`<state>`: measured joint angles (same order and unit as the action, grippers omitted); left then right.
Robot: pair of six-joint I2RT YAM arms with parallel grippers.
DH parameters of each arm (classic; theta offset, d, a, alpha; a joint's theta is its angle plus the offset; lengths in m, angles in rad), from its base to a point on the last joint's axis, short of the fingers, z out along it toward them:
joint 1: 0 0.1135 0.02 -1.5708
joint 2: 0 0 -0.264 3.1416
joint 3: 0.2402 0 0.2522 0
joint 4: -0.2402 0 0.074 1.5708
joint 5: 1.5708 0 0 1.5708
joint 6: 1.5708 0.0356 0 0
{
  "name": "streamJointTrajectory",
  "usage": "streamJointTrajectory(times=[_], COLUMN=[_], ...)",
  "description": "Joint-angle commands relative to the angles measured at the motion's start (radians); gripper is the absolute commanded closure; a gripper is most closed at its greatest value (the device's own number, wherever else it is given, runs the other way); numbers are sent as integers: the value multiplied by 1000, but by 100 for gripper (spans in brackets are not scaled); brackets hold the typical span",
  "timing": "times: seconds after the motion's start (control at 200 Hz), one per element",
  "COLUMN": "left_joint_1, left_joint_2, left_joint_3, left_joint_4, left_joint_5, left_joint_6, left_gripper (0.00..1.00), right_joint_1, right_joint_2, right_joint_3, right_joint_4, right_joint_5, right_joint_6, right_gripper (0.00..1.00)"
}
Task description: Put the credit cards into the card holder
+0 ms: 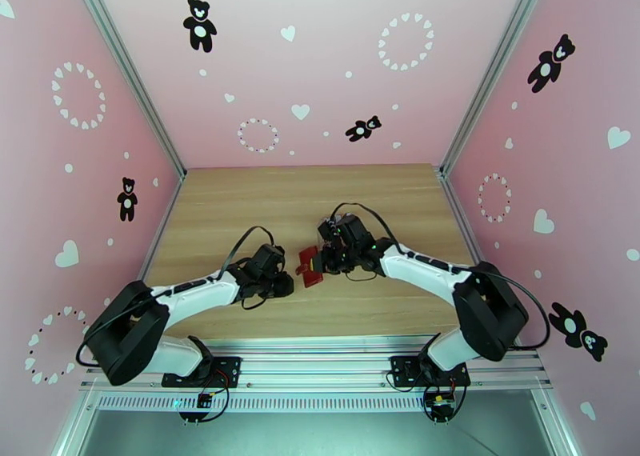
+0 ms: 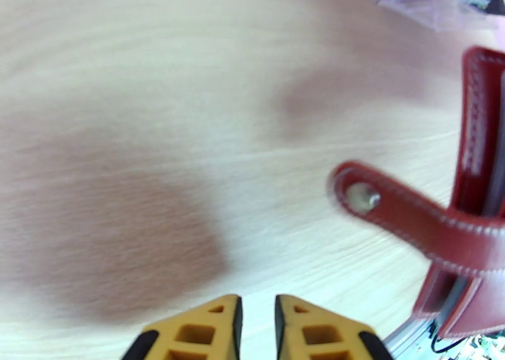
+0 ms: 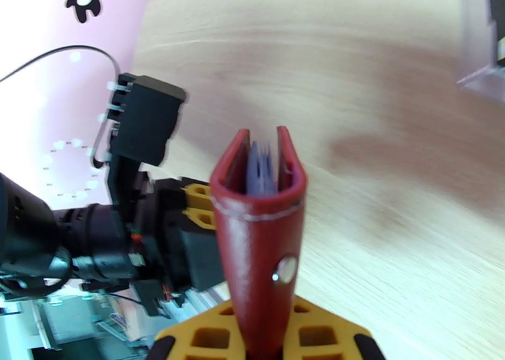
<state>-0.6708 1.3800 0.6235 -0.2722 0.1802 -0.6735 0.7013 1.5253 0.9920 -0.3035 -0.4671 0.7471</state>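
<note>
Right wrist view: the right gripper point(image 3: 260, 333) grasps the red holder point(image 3: 259, 241) near mid-bench point(image 3: 391, 102). Blurred grey edges between its flaps may be cards point(image 3: 262, 168). The left gripper point(image 2: 259, 326), slightly open and empty, sits just beside it.

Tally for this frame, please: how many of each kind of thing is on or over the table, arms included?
Robot arms: 2 (left arm, right arm)
Dark-red card holder: 1, between the right arm's jaws
Clear plastic rack: 1
Cards: cannot count; the grey-blue layers inside the holder are too blurred
Total: 4 counted
</note>
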Motion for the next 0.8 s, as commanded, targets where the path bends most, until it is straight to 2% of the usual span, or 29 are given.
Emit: streamJointTrajectory(times=[0.0,0.295,0.426,0.611,0.796], left_joint_1=[9,13,18,22,27], left_joint_2=[-29,-45,-49,-39,-49], left_joint_3=[17,19,20,25,25], left_joint_4=[-42,-53,-57,-53,-84], left_joint_5=[-25,-34,-35,-38,-66], left_joint_6=[20,24,28,26,18], left_gripper=[75,75,75,75,75], right_joint_1=[18,68,115,203,274], right_joint_2=[-31,-14,13,143,305], right_joint_3=[84,190,267,384,463], right_joint_4=[-263,-446,-567,-724,-794], right_joint_5=[169,347,516,754,874], right_joint_6=[-101,-139,-140,-150,-127], right_gripper=[100,100,100,100,100])
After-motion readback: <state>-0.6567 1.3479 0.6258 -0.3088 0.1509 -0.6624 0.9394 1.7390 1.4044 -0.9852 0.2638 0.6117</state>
